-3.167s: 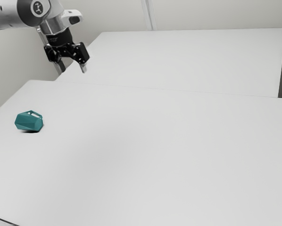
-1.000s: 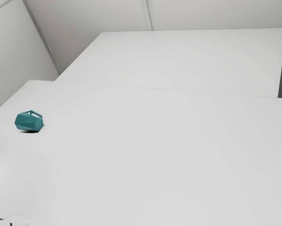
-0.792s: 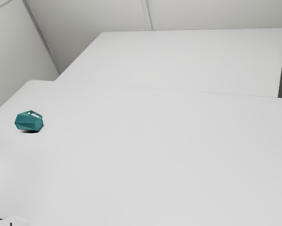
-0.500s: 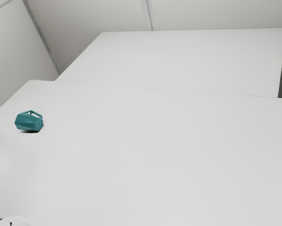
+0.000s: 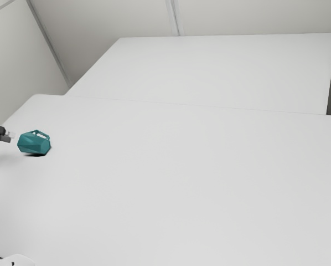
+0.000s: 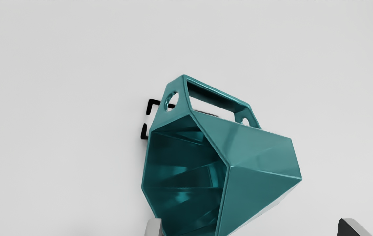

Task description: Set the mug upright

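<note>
Mug (image 5: 34, 143) on its side, end effector (image 5: 9, 137) released beside it

Count: one mug, teal and faceted, with one handle (image 6: 217, 92). It lies tipped over on the pale surface (image 5: 154, 177), toward the exterior view's left. The handle is on its upper side in that view. In the wrist view the open mouth (image 6: 186, 177) is partly turned to the camera and the body narrows toward the base. Two holes are visible in the handle's ends, one at each. Black angular marks (image 6: 149, 106) show beside the rim; what they are, I cannot tell.

Edges and room: the mug sits near the slanting left edge of the surface and well apart from its far edge. The surface runs on broadly from the mug toward the exterior view's right and toward that camera. Past the far edge is a pale panel (image 5: 210, 72). A white rounded object (image 5: 13, 261), identity unclear, is at the near left corner of the exterior view.

Pose: the end effector enters from the exterior view's left, roughly level, tips directed at the mug. Its two fingers (image 6: 153, 227) are spread wide and grasp nothing. In the wrist view one fingertip overlaps the rim; contact cannot be told.
</note>
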Action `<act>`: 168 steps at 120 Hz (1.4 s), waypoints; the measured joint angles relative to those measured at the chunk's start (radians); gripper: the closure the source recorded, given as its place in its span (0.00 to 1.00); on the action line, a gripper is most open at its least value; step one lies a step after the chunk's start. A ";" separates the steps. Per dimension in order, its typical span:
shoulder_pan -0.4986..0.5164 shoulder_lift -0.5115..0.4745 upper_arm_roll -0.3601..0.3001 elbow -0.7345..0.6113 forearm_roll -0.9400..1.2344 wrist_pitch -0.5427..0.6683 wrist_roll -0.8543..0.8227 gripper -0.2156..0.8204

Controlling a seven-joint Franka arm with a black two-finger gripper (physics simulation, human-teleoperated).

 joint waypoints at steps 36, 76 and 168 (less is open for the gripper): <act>-0.011 0.020 -0.026 0.002 -0.019 0.003 -0.015 0.23; -0.026 0.041 -0.049 -0.007 -0.019 0.003 -0.025 0.23; -0.036 0.043 -0.067 -0.019 -0.016 0.001 -0.037 0.68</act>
